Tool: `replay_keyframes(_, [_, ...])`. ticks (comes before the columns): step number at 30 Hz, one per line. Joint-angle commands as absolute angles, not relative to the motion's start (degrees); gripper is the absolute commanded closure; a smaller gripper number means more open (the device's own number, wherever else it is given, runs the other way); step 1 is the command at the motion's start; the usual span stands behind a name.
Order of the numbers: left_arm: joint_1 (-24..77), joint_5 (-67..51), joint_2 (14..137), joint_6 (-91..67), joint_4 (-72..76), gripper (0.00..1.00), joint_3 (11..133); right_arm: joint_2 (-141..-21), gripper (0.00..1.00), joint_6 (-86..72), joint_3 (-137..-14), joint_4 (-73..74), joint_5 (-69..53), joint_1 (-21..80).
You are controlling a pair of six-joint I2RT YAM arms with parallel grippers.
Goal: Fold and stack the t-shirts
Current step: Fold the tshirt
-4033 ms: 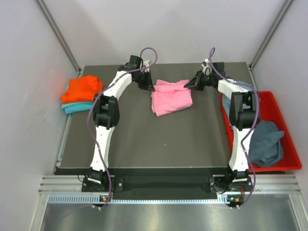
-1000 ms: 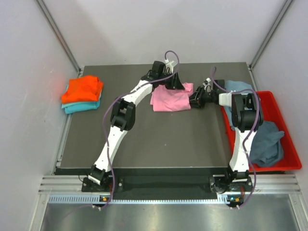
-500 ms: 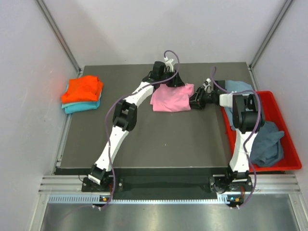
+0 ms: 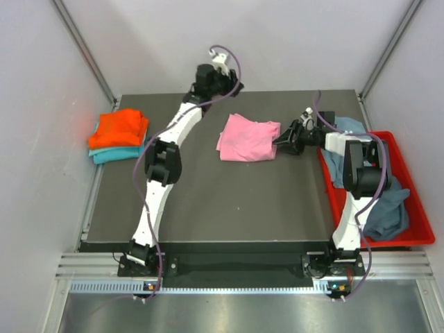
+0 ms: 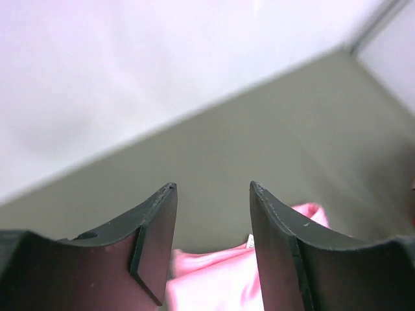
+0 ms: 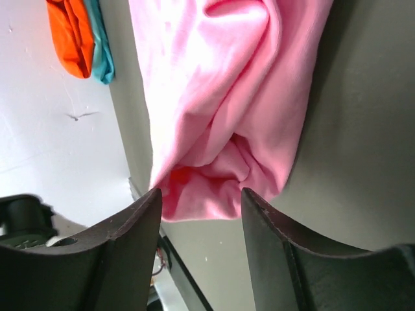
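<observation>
The folded pink t-shirt (image 4: 248,137) lies on the table (image 4: 229,201) near the red bin (image 4: 399,156). Soft, light and limp, it would likely sag unless pinched at a doubled edge. The right gripper (image 4: 279,141), jaws spread and empty, sits at its bin-side hem. The left gripper (image 5: 211,186), also spread, hangs farther from the bin.

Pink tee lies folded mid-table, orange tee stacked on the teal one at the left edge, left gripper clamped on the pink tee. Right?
No: the left gripper is open and holds nothing; the left wrist view shows its fingers apart, clear of the pink tee. The rest is right.
</observation>
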State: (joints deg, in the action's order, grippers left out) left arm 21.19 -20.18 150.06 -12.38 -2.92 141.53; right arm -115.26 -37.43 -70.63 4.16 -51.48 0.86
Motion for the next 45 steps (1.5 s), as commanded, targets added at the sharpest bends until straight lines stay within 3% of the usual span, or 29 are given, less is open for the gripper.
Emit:
replay_keyframes(1, [18.7,-20.6,134.1,-10.1,0.3,0.46,138.7,-110.7,0.48,-35.2,-74.0,4.7,-51.9,-1.8])
replay_keyframes(4, [18.0,-23.9,127.5,-14.9,-6.7,0.46,128.6,-111.3,0.48,-36.2,-75.8,4.0,-51.6,-2.1])
replay_keyframes(7, [18.5,-34.9,122.7,-20.7,-12.3,0.48,120.1,-113.5,0.49,-38.2,-78.3,2.0,-51.9,-2.0])
replay_keyframes(9, [20.1,-44.5,122.3,-23.2,-21.0,0.48,118.5,-115.5,0.5,-38.7,-80.7,1.6,-51.8,-1.9])
replay_keyframes(14, [24.1,-49.6,124.4,-23.4,-28.1,0.48,118.7,-120.4,0.51,-39.5,-85.4,0.6,-51.9,-1.9])
replay_keyframes(26, [28.2,-49.0,126.3,-21.2,-29.0,0.48,114.6,-128.2,0.53,-46.2,-91.0,-6.1,-54.7,-1.3])
replay_keyframes(45, [31.1,-51.3,139.3,-27.9,-21.6,0.49,122.3,-128.1,0.54,-50.8,-88.0,-9.9,-57.2,2.2])
